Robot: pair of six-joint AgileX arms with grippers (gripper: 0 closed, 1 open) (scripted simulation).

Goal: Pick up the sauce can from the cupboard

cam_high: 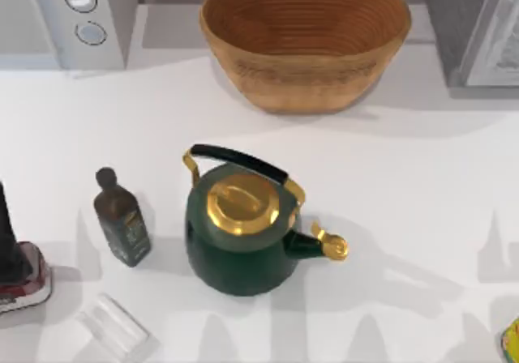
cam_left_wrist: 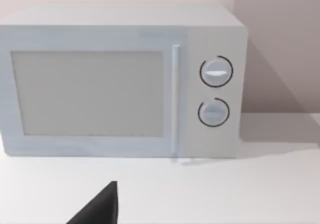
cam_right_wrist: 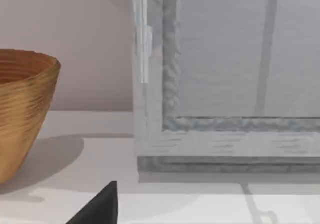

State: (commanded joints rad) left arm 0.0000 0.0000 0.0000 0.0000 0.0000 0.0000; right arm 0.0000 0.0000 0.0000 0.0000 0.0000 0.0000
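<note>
The left gripper (cam_left_wrist: 100, 209) shows as a dark wedge low in its wrist view. Whether its jaws are open or shut I cannot tell, and nothing is seen in their hold. Ahead of these jaws, across a stretch of bare white worktop (cam_left_wrist: 225, 194), stands a white microwave (cam_left_wrist: 120, 84) with its door closed and two round knobs one above the other.

The right gripper (cam_right_wrist: 100, 209) shows as the same kind of dark wedge; the state of its jaws cannot be told either. Straight ahead of them stands the cupboard (cam_right_wrist: 225, 84), its glass door closed across the front. Where the sauce can sits I cannot tell.

Off to one side of the right jaws, near the cupboard, is a woven basket (cam_right_wrist: 22, 109).

From above, a dark green kettle (cam_high: 243, 233) with a gold lid and spout stands mid-worktop between both sets of jaws and the basket. A dark square-shouldered bottle (cam_high: 122, 217) stands near it toward the left, with a clear block (cam_high: 113, 326) closer to the near edge and a maroon-rimmed thing (cam_high: 24, 278) cut by the left edge.
</note>
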